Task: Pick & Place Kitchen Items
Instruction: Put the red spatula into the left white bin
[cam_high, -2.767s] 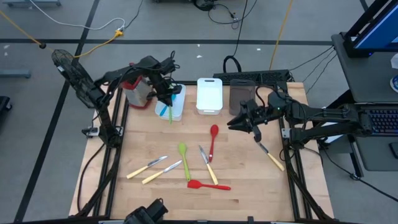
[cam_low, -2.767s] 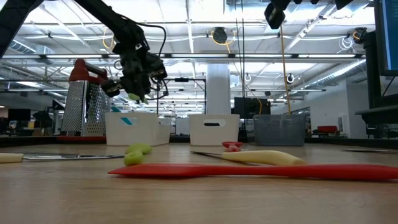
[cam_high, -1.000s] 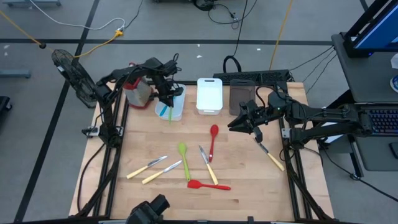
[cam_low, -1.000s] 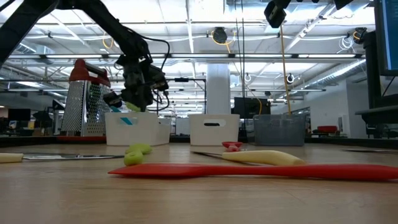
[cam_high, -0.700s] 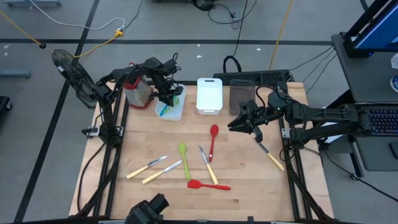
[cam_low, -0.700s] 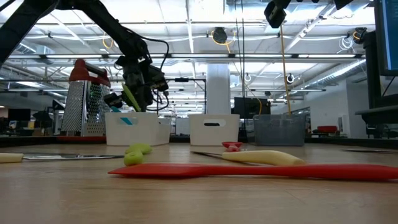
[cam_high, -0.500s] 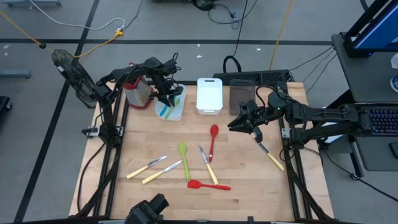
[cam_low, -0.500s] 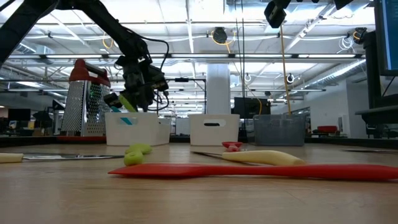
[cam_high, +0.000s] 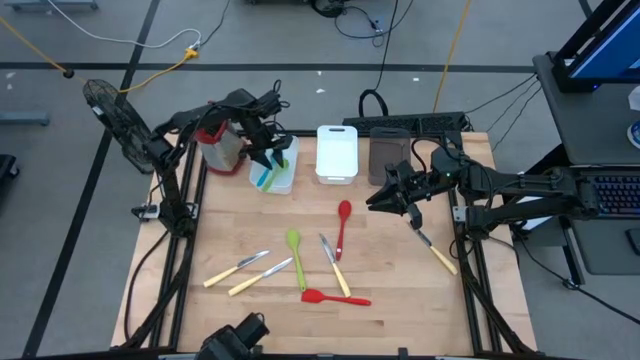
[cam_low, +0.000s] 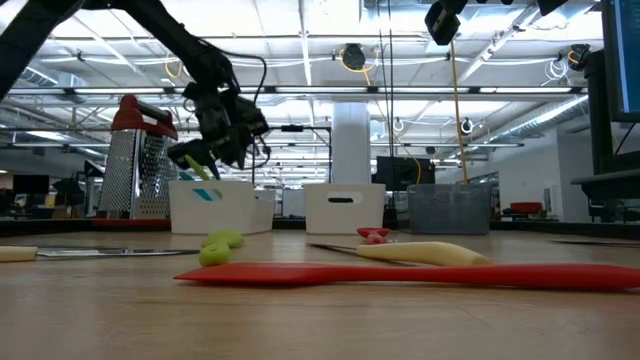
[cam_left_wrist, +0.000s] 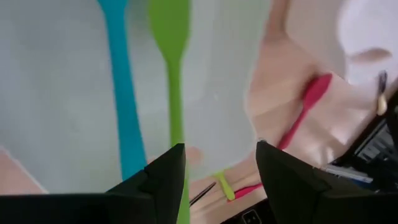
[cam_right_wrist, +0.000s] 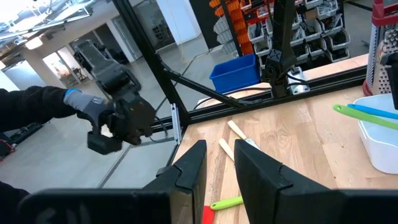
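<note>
Kitchen items: high view, green plastic spatula (cam_high: 268, 177) and blue plastic utensil (cam_high: 260, 178) lie in the white rectangular bin (cam_high: 286, 183); the rest are scattered on the wooden tabletop (cam_high: 400, 290).

Left wrist view: left tool (cam_left_wrist: 219, 167) spread, empty; placing judged done. Next, a tabletop utensil must be fetched.

Right wrist view: right tool (cam_right_wrist: 217, 163) parted, idle.

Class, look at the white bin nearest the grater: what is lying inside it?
Inside the white bin lie a blue utensil and a green utensil, side by side. The left pincer hangs open above, covering part of the bin, so anything beneath it stays unseen.
</note>
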